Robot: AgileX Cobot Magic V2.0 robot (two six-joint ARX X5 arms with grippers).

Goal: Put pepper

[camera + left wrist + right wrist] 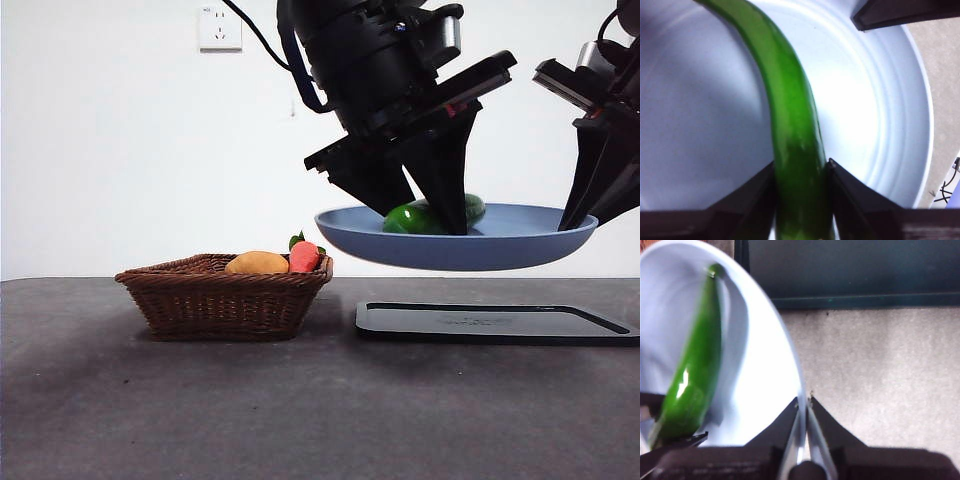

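Left gripper (pixel 801 175): your jaws are releasing the pepper (pixel 790 130) inside the plate (pixel 500 250).
Right gripper (pixel 804 405): your jaws are pinching the plate's rim above the worktop (pixel 300 400).

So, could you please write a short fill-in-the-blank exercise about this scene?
1. The left pincer is releasing the ____.
2. The right pincer grips the rim of the blue ____.
3. The orange fruit lies in the wicker ____.
4. The plate hangs above the black ____.

Missing words: pepper; plate; basket; tray
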